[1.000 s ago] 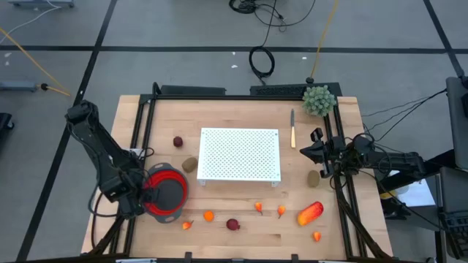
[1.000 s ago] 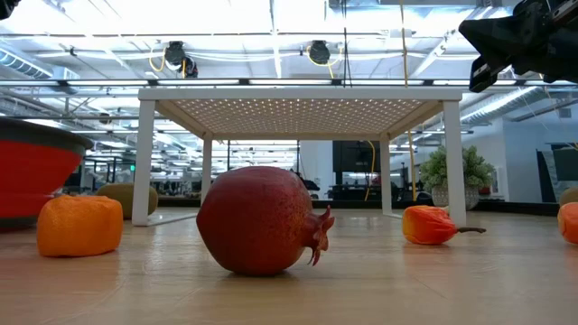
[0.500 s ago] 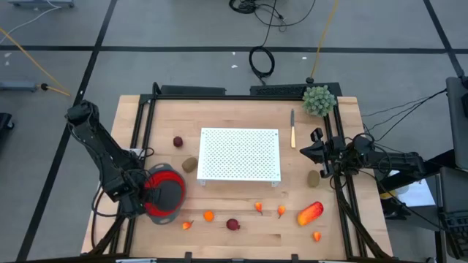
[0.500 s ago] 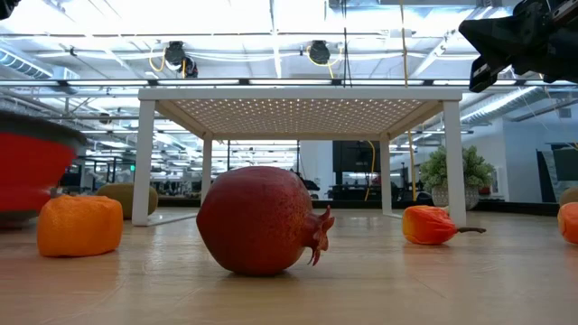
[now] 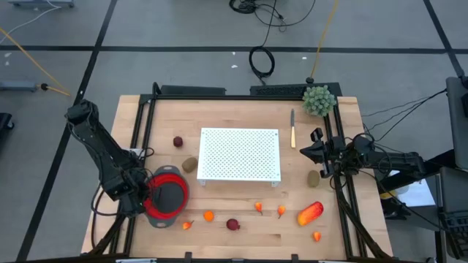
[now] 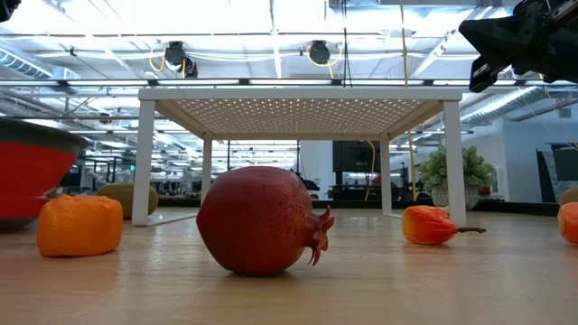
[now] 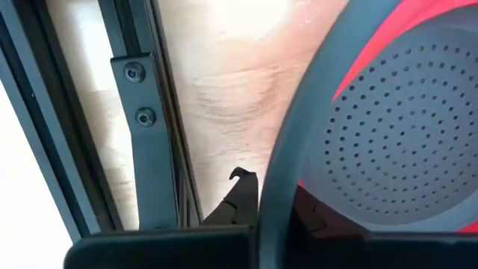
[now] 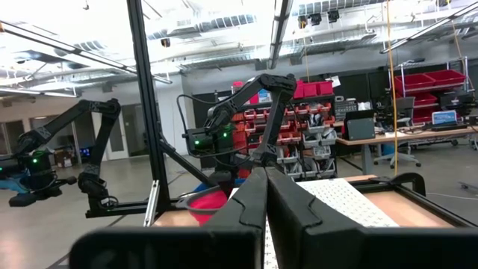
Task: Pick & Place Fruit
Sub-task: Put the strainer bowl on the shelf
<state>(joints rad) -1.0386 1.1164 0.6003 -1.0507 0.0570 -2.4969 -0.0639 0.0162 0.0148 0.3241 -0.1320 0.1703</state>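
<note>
Left gripper [image 5: 140,196] is clamped on the red bowl's [image 5: 167,197] rim, right gripper [image 5: 310,150] pinched together, idle. Next up, I'd guess: slide the bowl toward the fruit [image 5: 232,224].

Pale wooden tabletop [image 5: 241,212], matt pomegranate [image 6: 260,219]

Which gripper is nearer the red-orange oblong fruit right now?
Right. The right gripper hangs over the table's right side, a short way behind the red-orange oblong fruit. The left gripper is across the table at the left edge, shut on the red colander.
</note>
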